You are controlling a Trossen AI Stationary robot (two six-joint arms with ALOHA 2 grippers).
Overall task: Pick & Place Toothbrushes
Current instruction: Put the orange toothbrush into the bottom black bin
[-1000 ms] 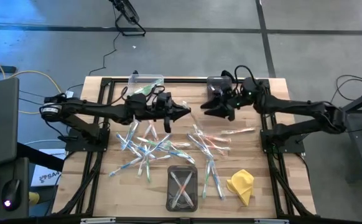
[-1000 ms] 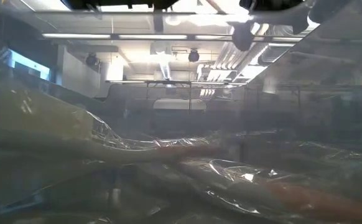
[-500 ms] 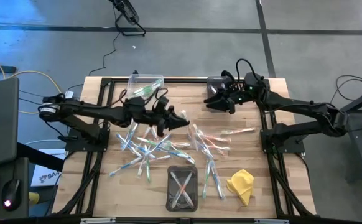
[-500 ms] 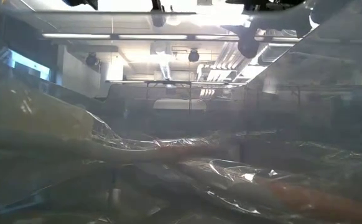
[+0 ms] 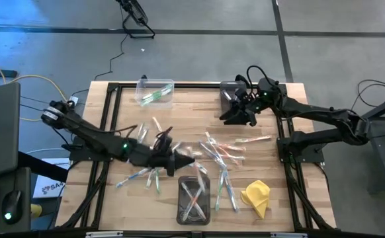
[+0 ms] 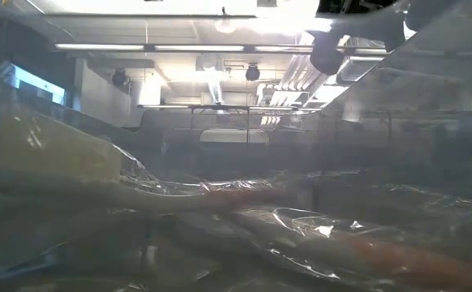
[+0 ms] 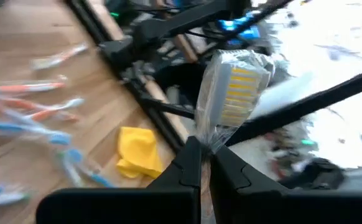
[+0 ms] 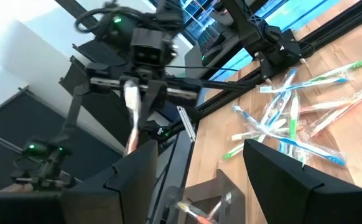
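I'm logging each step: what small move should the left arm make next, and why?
Probably shift over the dark rectangular plastic bin to release there. The left gripper is shut on a plastic-wrapped white toothbrush with yellow bristles, just beside that bin. The right gripper waits open at the far edge.

Two robot arms reach over one desk [image 5: 120,192]. Dozens of toothbrushes [image 5: 222,151] lie scattered on it, too many and too tangled to count exactly. Three small bins [image 5: 194,198] stand there, and one yellow cloth [image 5: 256,196].
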